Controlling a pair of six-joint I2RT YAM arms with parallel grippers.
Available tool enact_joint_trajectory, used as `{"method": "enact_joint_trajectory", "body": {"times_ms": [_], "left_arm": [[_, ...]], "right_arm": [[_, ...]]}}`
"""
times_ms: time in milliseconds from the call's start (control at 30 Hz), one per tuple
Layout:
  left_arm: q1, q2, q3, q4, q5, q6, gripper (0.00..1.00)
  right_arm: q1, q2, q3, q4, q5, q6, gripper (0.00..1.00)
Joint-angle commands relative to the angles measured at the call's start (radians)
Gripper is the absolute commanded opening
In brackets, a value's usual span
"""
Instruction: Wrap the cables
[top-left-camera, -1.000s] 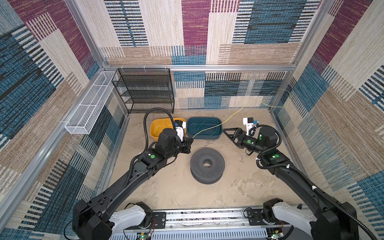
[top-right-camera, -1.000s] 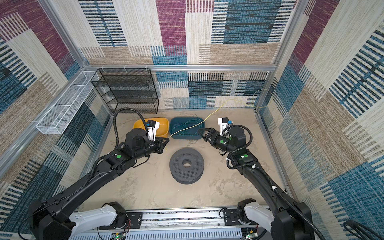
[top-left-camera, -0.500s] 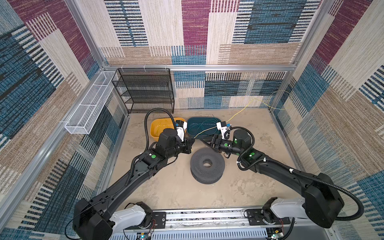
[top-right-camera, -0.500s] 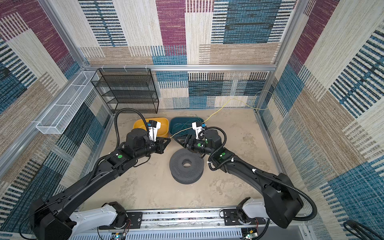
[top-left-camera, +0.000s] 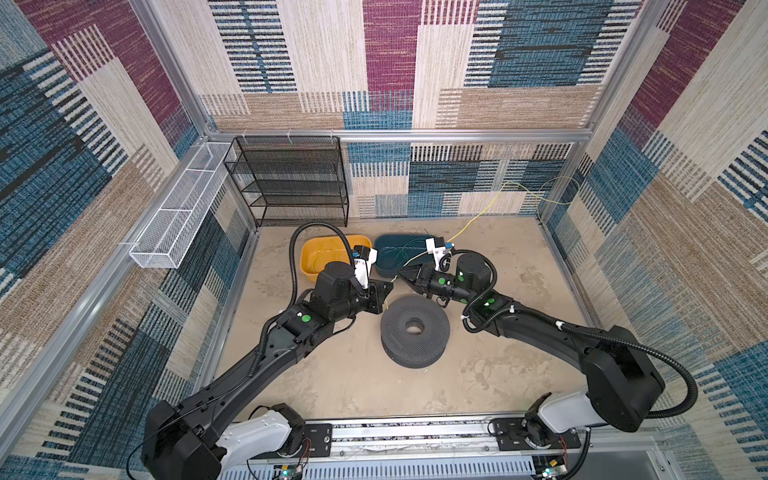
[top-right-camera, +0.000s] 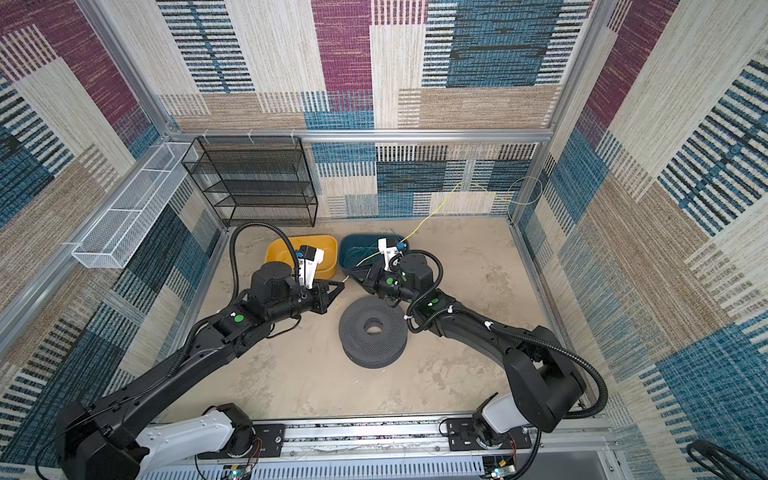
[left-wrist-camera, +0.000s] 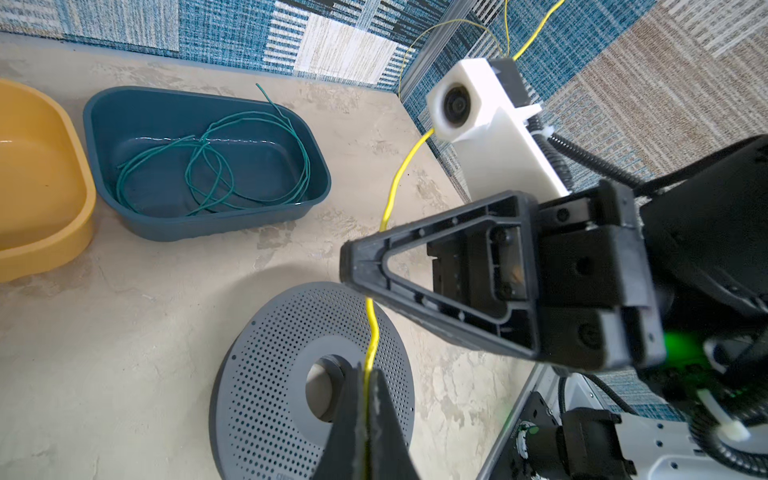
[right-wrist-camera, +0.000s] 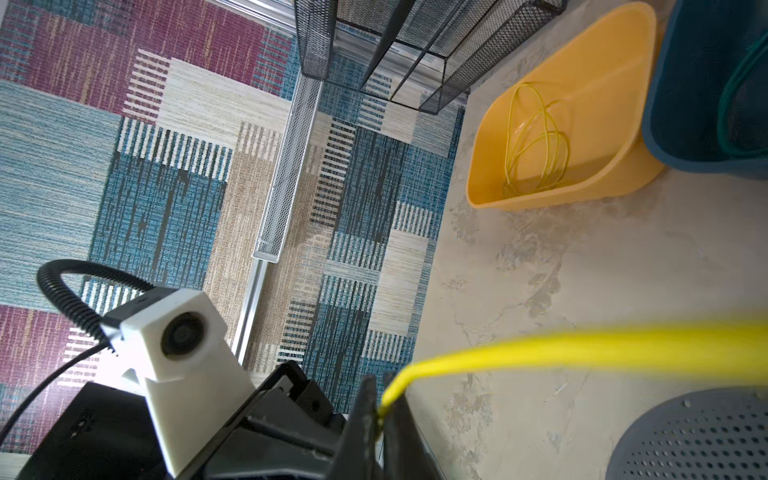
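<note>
— What's new with the right claw (top-left-camera: 400, 272)?
— It has swung in from beside the teal tub's right end and snapped shut on the yellow cable (right-wrist-camera: 582, 343), just beside the left claw (left-wrist-camera: 365, 376), which stays pinched on the same cable.
— So both have it?
— Yes. A short stretch runs between them, near the grey spool (top-left-camera: 395, 332) on the desk (top-left-camera: 332, 374); the rest trails off behind the right claw.
— Meaning?
— Probably a fresh pull of slack for winding. A green cable (left-wrist-camera: 202, 142) and a yellow coil (right-wrist-camera: 540, 137) already lie in the teal tub (left-wrist-camera: 232, 226) and yellow tub (right-wrist-camera: 552, 199) beyond the claws.
</note>
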Motion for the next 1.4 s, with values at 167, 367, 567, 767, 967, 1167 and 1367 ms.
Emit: {"method": "enact_joint_trajectory", "body": {"times_ms": [167, 367, 567, 767, 967, 1167, 1367], "left_arm": [[-0.01, -0.011, -0.048, 0.007, 0.108, 0.016, 0.01], [-0.012, -0.153, -0.104, -0.081, -0.011, 0.032, 0.69], [0.005, -0.361, -0.264, -0.066, -0.226, -0.08, 0.89], [0.054, -0.25, -0.426, 0.17, 0.002, -0.238, 0.81], [0.116, -0.036, -0.439, 0.417, 0.22, -0.282, 0.79], [0.129, 0.13, -0.445, 0.568, 0.305, -0.309, 0.75], [0.13, 0.229, -0.447, 0.595, 0.311, -0.294, 0.68]], "right_arm": [[0.001, -0.035, -0.014, 0.032, 0.044, -0.033, 0.0], [0.001, -0.043, -0.025, 0.017, 0.054, -0.07, 0.0], [0.001, -0.082, -0.057, -0.032, 0.088, -0.143, 0.0], [0.0, -0.131, -0.07, -0.146, 0.123, -0.248, 0.0], [-0.002, -0.168, -0.121, -0.194, 0.108, -0.267, 0.0], [-0.011, -0.236, -0.178, -0.216, 0.148, -0.265, 0.0], [-0.019, -0.261, -0.17, -0.245, 0.16, -0.278, 0.0]]}}
